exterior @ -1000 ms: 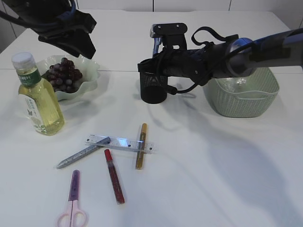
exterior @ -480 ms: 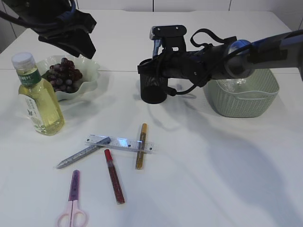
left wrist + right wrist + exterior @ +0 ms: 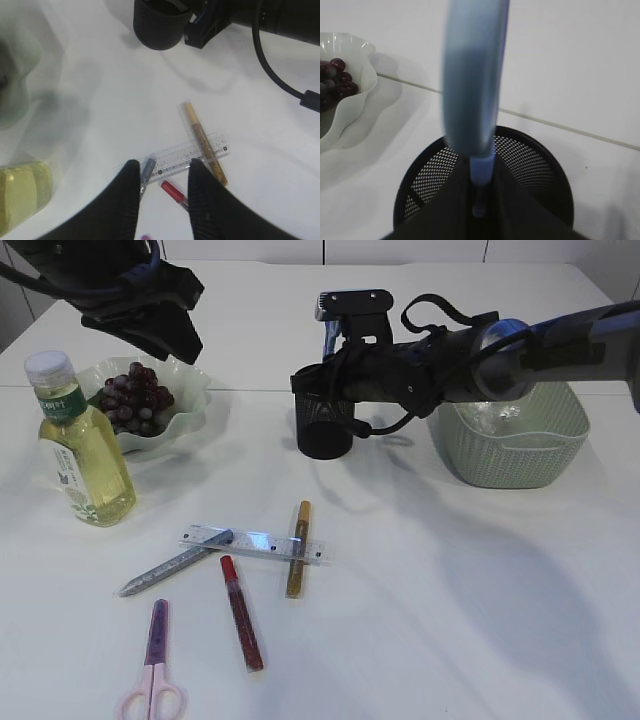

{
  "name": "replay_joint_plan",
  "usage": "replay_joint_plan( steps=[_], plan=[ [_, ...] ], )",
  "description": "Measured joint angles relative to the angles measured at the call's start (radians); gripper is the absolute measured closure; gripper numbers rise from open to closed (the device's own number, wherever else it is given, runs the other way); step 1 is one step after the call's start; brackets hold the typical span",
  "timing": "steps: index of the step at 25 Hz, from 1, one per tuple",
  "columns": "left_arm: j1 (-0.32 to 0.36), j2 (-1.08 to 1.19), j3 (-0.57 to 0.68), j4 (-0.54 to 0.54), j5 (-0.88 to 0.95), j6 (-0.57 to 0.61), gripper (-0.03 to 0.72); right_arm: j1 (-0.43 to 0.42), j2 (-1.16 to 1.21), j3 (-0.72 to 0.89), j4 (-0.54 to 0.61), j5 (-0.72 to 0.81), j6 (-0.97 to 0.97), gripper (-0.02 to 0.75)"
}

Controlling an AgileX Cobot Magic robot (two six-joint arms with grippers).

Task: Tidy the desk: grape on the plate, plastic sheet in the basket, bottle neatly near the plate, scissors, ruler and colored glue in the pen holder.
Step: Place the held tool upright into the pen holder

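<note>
A white worktop point(image 3: 450, 600) seen at a slant. The right pincer point(image 3: 479, 207) is clamped on a pale blue glue tube point(image 3: 472, 95), holding it upright with its lower tip just inside the mouth of the black mesh pen holder point(image 3: 530, 165). The tube looks light, rigid and smooth — likely slippery, so a hold across its middle suits it.

The left pincer point(image 3: 161, 187) hovers above the clutter with its two dark fingers point(image 3: 125, 200) apart and nothing between them. Below it lies a clear ruler point(image 3: 255, 543), thin and flat against the worktop — probably hard to lift except by an end or edge. A gold glue tube point(image 3: 298, 548) lies across the ruler; a silver glue tube point(image 3: 175, 564) touches the ruler's left end; a red glue tube point(image 3: 241, 613) lies nearby. Pink scissors point(image 3: 153, 665) rest at the near edge, best taken by the closed blades.

The grapes point(image 3: 132, 398) sit on the wavy plate point(image 3: 195, 390), the bottle point(image 3: 82, 455) just beside it, the green basket point(image 3: 510, 455) at right.
</note>
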Motion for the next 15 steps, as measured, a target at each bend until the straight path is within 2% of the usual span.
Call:
replay_joint_plan(
  steps=[15],
  plan=[
    [0.0, 0.0, 0.0, 0.0, -0.019, 0.0, 0.445, 0.0, 0.0, -0.004, 0.0, 0.024, 0.0, 0.654]
  ],
)
